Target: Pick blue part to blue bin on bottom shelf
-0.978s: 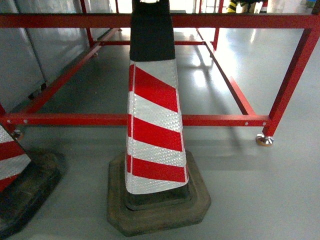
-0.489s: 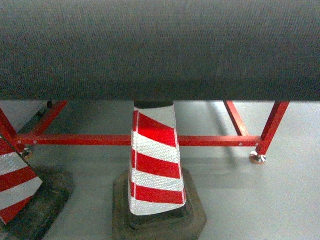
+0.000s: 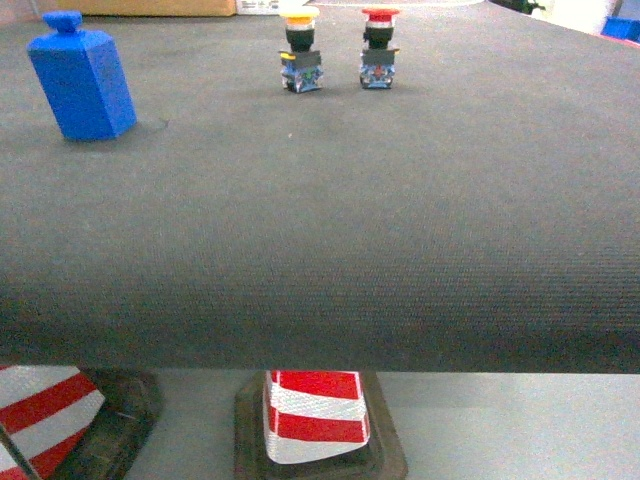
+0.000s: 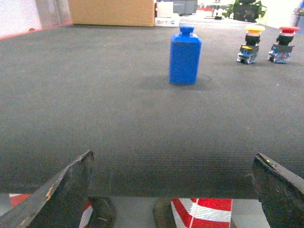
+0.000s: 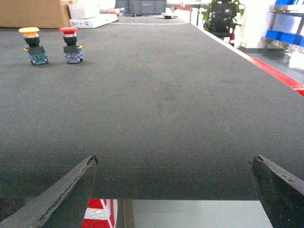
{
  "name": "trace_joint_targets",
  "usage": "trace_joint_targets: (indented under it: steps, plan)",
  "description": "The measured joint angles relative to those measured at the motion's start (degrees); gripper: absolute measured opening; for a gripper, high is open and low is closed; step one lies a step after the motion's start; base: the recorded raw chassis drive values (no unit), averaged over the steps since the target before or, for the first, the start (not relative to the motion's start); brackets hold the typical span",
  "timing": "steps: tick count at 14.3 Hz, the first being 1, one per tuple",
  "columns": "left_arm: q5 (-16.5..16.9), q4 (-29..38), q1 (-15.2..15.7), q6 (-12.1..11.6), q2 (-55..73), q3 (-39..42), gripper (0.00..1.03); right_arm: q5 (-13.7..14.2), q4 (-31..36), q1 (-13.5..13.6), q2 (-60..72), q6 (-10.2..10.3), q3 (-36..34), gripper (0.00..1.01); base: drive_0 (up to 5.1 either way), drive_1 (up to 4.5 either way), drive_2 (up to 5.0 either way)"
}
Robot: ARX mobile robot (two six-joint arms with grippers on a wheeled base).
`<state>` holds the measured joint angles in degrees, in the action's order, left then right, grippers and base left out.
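Note:
The blue part [image 3: 82, 80] stands upright on the dark table mat [image 3: 330, 220], at the far left in the head view. In the left wrist view the blue part [image 4: 185, 56] is straight ahead of my left gripper [image 4: 173, 156], well beyond it. That gripper is open and empty at the table's near edge. My right gripper [image 5: 174, 159] is also open and empty at the near edge, farther right. Neither gripper shows in the head view. Blue crates [image 5: 285, 36] sit on a steel rack far off to the right; I cannot tell which level that is.
A yellow-capped push button [image 3: 300, 50] and a red-capped one [image 3: 379, 50] stand side by side at the far middle of the mat. Two striped traffic cones [image 3: 315, 420] [image 3: 40, 400] stand on the floor below the front edge. A cardboard box [image 4: 111, 12] lies at the far end.
The head view has risen from the floor and red frame under the table to above the tabletop. The cones now show only at the bottom edge.

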<state>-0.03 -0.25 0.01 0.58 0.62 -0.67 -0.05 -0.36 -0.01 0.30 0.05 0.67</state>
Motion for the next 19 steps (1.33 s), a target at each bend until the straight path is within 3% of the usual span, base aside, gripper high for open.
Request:
trace_joint_targets:
  steps: [19]
  plan:
    - [0.0,0.0,0.0,0.0,0.0,0.0,0.98,0.0,0.1,0.0,0.0,0.1,0.0,0.98,0.0,0.0,0.0]
